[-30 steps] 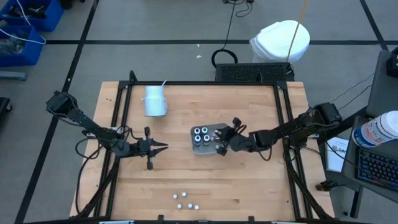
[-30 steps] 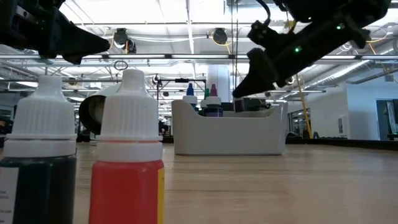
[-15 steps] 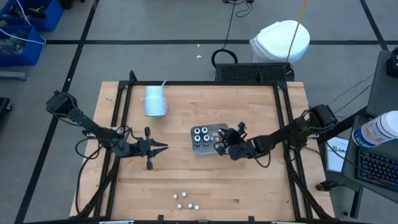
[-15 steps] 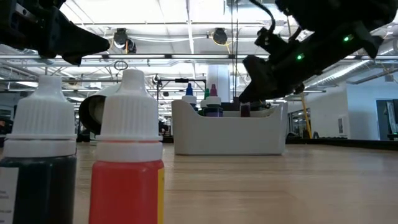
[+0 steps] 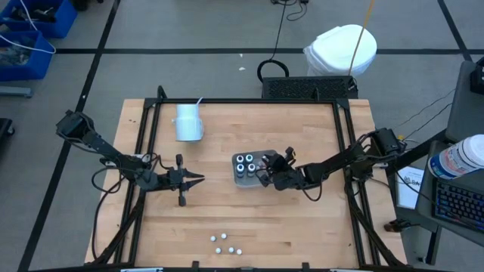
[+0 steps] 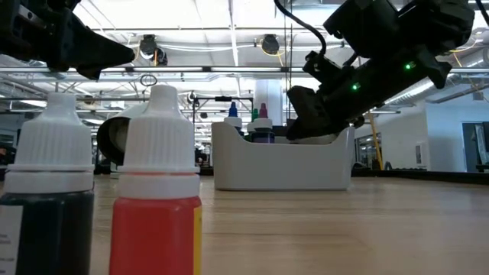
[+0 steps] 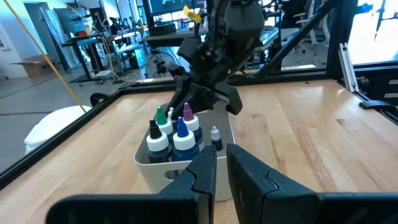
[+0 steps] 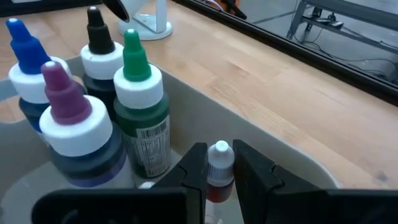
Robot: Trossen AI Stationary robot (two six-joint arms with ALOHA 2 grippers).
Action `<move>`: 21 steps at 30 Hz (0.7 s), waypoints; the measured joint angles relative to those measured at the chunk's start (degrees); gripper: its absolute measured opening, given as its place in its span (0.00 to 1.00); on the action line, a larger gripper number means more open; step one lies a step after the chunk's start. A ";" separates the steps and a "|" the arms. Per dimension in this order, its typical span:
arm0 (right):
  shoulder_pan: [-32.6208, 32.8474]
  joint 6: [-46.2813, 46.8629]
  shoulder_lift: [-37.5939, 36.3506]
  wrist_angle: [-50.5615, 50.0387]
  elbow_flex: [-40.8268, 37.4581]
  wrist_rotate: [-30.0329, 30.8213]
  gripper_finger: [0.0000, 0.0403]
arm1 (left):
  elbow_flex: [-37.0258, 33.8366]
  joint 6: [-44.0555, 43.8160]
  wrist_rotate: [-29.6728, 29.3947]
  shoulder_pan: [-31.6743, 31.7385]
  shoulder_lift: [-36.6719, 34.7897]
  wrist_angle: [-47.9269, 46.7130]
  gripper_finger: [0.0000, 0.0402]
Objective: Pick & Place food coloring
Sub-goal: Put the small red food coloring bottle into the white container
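**Right gripper on a small bottle inside the tray, release is next**

Your right gripper (image 5: 266,169) sits over the right half of the grey tray (image 5: 239,181), fingers clamped on a small white-capped bottle (image 8: 218,168). In the right wrist view the bottle stands upright between the two fingers, cap up, reddish body below, already under the tray's rim line. Whether its base touches the tray floor you cannot tell from here.

The relation that matters: the bottle's long axis is vertical and lies straight ahead of the fingers, with the four larger dark bottles (image 8: 93,106) packed just beside it on the tray's left half. The green-tipped one (image 8: 142,118) is the closest neighbour, near but apart from the held bottle. So I'd judge the clean exit is straight up after letting go, no sideways sweep toward that cluster.

More food coloring waits: a group of small white-capped bottles (image 5: 225,243) stands near the front edge of the table, well apart from the tray. Both arms are far from them.

Left gripper (image 5: 193,179) hovers left of the tray, fingers nearly closed on nothing, tips aimed at the tray. It's idle; leave it there
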 joint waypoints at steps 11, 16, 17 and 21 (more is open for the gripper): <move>0.00 0.03 -0.02 -0.08 -0.09 -0.59 0.17 | 0.00 -0.07 0.00 0.02 0.00 0.00 0.12; 0.00 0.06 -0.02 -0.17 -0.09 -1.14 0.22 | 0.00 -0.11 0.00 0.00 0.00 0.00 0.12; 0.00 -0.02 -0.02 -0.17 -0.09 -1.56 0.22 | 0.00 -0.21 0.00 0.02 0.00 0.00 0.12; -0.02 -0.11 -0.04 -0.23 -0.09 -1.96 0.22 | 0.00 -0.35 0.00 0.00 0.00 0.00 0.12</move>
